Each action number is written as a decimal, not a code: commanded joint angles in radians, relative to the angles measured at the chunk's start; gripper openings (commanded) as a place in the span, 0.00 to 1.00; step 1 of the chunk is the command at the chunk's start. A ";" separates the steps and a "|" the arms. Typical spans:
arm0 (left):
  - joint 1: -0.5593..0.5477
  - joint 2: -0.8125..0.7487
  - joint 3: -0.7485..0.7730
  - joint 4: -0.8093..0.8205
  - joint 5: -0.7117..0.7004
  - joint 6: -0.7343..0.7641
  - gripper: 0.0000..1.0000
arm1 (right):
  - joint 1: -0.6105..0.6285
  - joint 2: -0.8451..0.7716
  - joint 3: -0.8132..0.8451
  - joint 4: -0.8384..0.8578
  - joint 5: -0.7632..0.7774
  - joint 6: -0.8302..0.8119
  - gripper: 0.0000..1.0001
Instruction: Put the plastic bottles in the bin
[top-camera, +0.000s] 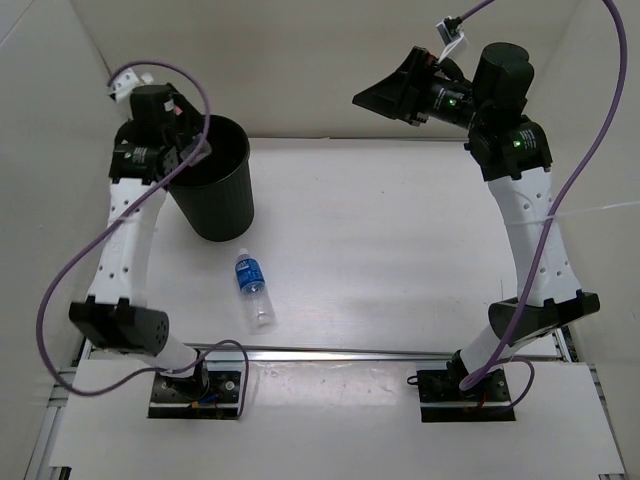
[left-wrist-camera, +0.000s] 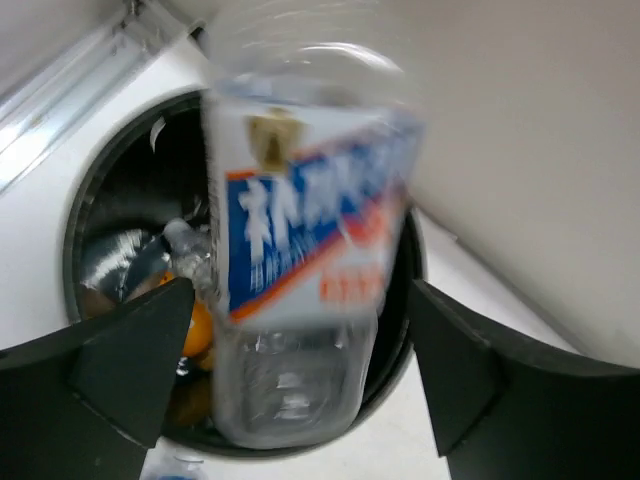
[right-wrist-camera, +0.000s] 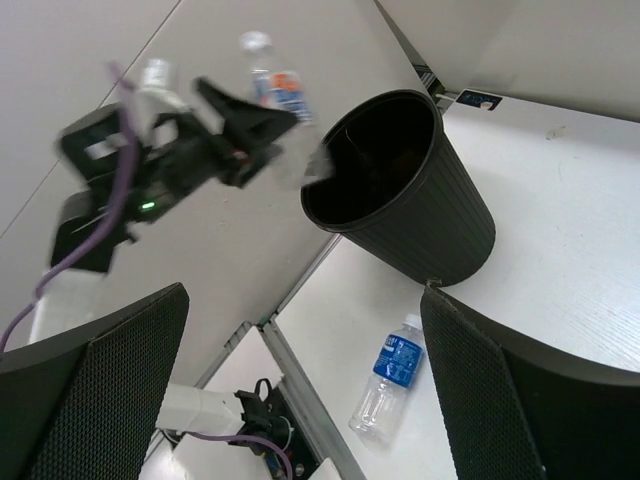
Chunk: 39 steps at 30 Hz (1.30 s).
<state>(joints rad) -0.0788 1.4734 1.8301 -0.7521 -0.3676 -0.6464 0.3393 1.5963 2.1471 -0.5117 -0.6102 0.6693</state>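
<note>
The black bin (top-camera: 213, 180) stands at the back left. My left gripper (top-camera: 195, 150) hovers over its rim with jaws open. A clear bottle with a blue and white label (left-wrist-camera: 300, 250) is blurred between the fingers (left-wrist-camera: 130, 370), with a gap on each side, above the bin's mouth (left-wrist-camera: 80, 220). This bottle also shows in the right wrist view (right-wrist-camera: 280, 95). Inside the bin lie an orange-amber bottle (left-wrist-camera: 195, 330) and a clear one (left-wrist-camera: 185, 245). Another clear bottle with a blue label (top-camera: 253, 288) lies on the table in front of the bin (right-wrist-camera: 420, 200). My right gripper (top-camera: 375, 98) is open and empty, raised at the back right.
White walls close in the table at the back and both sides. A metal rail (top-camera: 350, 352) runs along the near edge by the arm bases. The lying bottle also shows in the right wrist view (right-wrist-camera: 390, 385).
</note>
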 joint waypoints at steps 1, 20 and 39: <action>-0.022 0.028 0.035 -0.007 -0.042 0.031 1.00 | -0.014 -0.012 0.034 0.022 -0.019 -0.036 1.00; -0.010 -0.759 -0.490 -0.306 -0.234 0.025 1.00 | 0.418 0.031 -0.463 -0.067 0.216 -0.422 1.00; -0.010 -0.791 -0.249 -0.622 -0.146 0.198 1.00 | 0.676 0.585 -0.268 0.024 0.262 -0.226 1.00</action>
<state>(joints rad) -0.0917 0.6727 1.5330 -1.3079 -0.5602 -0.5049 0.9947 2.1414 1.8008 -0.5465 -0.3759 0.4080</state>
